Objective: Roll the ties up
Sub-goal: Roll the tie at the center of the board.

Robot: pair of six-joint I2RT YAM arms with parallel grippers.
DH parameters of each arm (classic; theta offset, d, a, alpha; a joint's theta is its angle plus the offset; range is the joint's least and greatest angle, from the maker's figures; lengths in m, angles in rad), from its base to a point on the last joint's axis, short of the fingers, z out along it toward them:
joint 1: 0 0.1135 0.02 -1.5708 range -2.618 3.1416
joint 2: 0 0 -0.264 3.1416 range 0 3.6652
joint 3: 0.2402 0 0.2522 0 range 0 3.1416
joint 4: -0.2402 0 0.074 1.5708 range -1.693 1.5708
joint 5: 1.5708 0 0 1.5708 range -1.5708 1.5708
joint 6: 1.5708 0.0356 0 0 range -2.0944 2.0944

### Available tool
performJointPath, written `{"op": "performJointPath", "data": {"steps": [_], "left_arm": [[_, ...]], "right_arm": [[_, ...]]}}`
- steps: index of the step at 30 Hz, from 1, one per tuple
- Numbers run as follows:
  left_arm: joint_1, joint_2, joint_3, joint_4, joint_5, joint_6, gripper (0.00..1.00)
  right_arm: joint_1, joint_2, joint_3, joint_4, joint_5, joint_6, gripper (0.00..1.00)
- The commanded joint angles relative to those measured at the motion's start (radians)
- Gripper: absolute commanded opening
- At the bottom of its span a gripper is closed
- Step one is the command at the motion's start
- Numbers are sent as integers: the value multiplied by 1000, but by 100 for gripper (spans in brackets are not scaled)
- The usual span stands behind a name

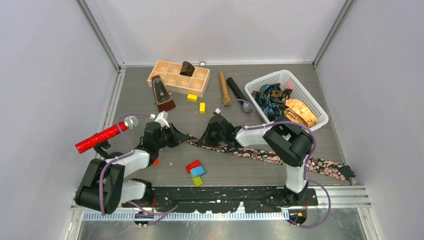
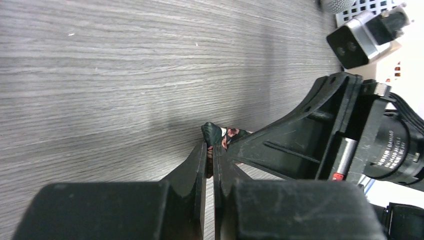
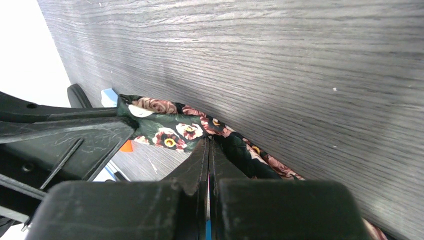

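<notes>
My left jaws and right jaws, side by side, pinch the black tie [image 1: 260,154] at its end. Rolling looks barely begun; next, curl that end over itself.

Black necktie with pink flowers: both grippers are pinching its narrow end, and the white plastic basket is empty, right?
Not empty: the top external view shows the white plastic basket holding a dark blue-teal fabric tie and a golden-orange fabric tie. The left gripper and right gripper do pinch the narrow end of the black necktie.
</notes>
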Motion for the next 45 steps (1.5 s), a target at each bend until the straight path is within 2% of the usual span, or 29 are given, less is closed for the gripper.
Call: {"op": "performJointPath", "data": {"steps": [1,14,25,35,45], "left_arm": [[2,-58,33,15,15,42,0],[-65,-30,68,71,127,88,0],[-150,41,89,108,98,72,0],[-150,76,89,115,99,72,0],[-151,80,94,115,99,76,0]], "right_arm": [[-3,36,-19,-44,32,-2,0],[-3,54,-15,-37,23,3,0],[-2,47,-23,-6,3,3,0],[-3,-53,-46,75,-19,-64,6],[-3,-200,-60,-56,77,-125,9]]}}
